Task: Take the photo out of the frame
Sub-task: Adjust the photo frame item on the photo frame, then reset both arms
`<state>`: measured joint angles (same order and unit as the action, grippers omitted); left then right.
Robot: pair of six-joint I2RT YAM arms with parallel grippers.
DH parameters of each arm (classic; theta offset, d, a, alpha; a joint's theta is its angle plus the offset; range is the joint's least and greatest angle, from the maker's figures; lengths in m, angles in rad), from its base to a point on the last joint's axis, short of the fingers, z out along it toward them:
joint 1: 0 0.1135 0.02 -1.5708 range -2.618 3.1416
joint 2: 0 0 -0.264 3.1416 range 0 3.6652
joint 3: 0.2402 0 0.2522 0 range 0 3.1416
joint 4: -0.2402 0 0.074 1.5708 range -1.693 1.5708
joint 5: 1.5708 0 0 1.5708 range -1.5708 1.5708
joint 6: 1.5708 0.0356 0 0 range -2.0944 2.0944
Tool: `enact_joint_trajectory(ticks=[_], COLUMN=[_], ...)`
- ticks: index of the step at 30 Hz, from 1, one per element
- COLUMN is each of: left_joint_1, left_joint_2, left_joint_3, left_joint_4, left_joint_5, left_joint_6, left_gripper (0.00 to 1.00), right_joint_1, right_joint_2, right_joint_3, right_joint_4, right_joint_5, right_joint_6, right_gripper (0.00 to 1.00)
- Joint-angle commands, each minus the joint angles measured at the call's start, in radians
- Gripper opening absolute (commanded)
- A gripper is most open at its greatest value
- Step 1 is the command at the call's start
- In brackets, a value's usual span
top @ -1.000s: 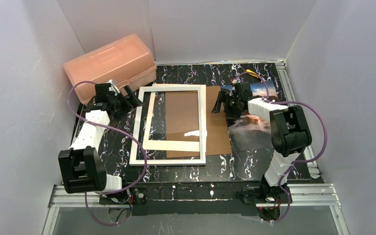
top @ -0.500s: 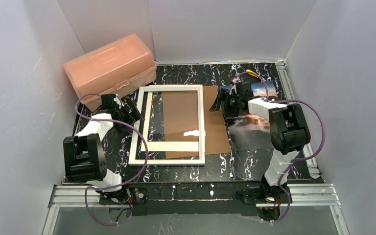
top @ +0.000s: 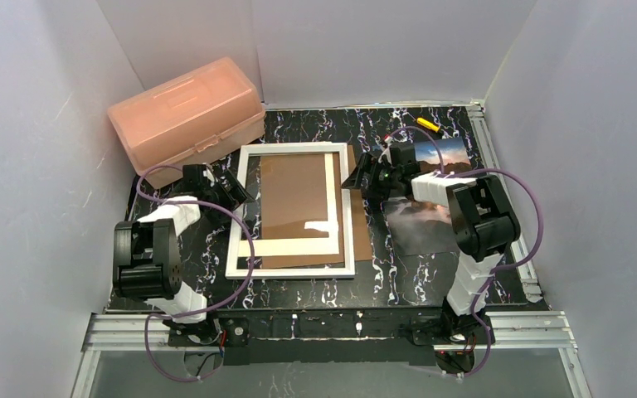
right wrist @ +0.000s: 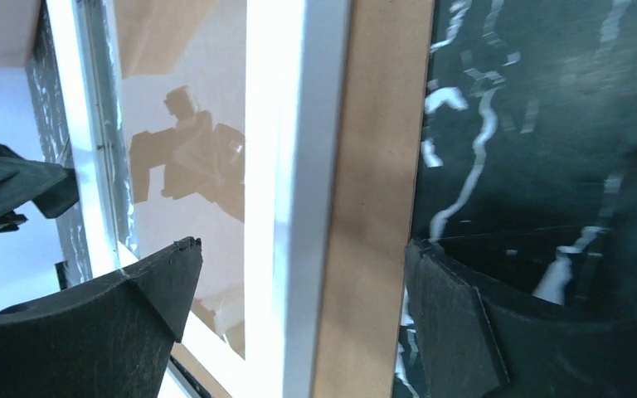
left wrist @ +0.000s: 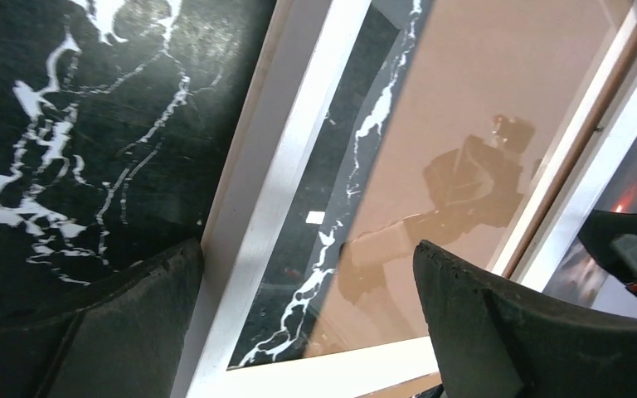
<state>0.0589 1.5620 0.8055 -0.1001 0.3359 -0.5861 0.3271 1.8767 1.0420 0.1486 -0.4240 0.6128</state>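
Note:
The frame lies flat mid-table, its white border round a skewed white mat and the brown backing board, which sticks out at the right. The photo lies on the table right of the frame, partly under my right arm. My left gripper is open, its jaws either side of the frame's left rail. My right gripper is open, straddling the right rail and the board's edge.
A pink plastic box stands at the back left, close behind my left gripper. A small yellow object lies at the back right. Metal rails edge the black marbled tabletop, with white walls around.
My left gripper has come down to the frame's left rail. The right gripper has moved left onto the right rail. The frame has straightened and the board now lies further left under it.

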Motion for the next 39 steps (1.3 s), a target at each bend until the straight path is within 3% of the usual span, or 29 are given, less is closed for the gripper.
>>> enact_joint_trajectory(ticks=[1,4,10,19,24,29,32,36,39], left_joint_1=[-0.072,-0.097,-0.100,-0.126,-0.223,-0.246,-0.261,-0.275,-0.282], left_joint_2=[0.007,0.015,-0.030,-0.401,-0.604,-0.737,-0.785,-0.781,-0.797], left_joint_3=[-0.083,-0.076,-0.037,-0.070,-0.166,-0.291,-0.373,-0.409,-0.430], left_joint_4=[0.026,0.031,-0.012,-0.083,-0.019,0.050,0.164,0.205,0.242], left_joint_5=[0.036,0.025,-0.002,-0.297,-0.464,-0.519,-0.463,-0.531,-0.571], left_joint_6=[-0.082,-0.078,-0.040,0.047,0.092,0.079,0.144,0.159,0.171], left_gripper=[0.96,0.96,0.97,0.98,0.98,0.98,0.98,0.98,0.98], right_joint_1=[0.106,0.112,0.060,0.034,0.034,0.034,0.034,0.034,0.033], right_joint_2=[0.029,0.017,-0.084,-0.426,-0.660,-0.899,-1.023,-1.155,-1.169], right_joint_3=[-0.044,-0.046,-0.038,-0.159,-0.304,-0.503,-0.660,-0.787,-0.836], right_joint_4=[0.028,0.043,-0.102,-0.158,-0.052,0.090,0.256,0.355,0.419], right_joint_5=[-0.030,-0.021,0.112,0.509,0.652,0.780,0.818,0.813,0.873], right_joint_6=[0.104,0.110,0.012,-0.187,-0.267,-0.301,-0.313,-0.465,-0.569], right_gripper=[0.99,0.99,0.99,0.99,0.99,0.99,0.99,0.99,0.98])
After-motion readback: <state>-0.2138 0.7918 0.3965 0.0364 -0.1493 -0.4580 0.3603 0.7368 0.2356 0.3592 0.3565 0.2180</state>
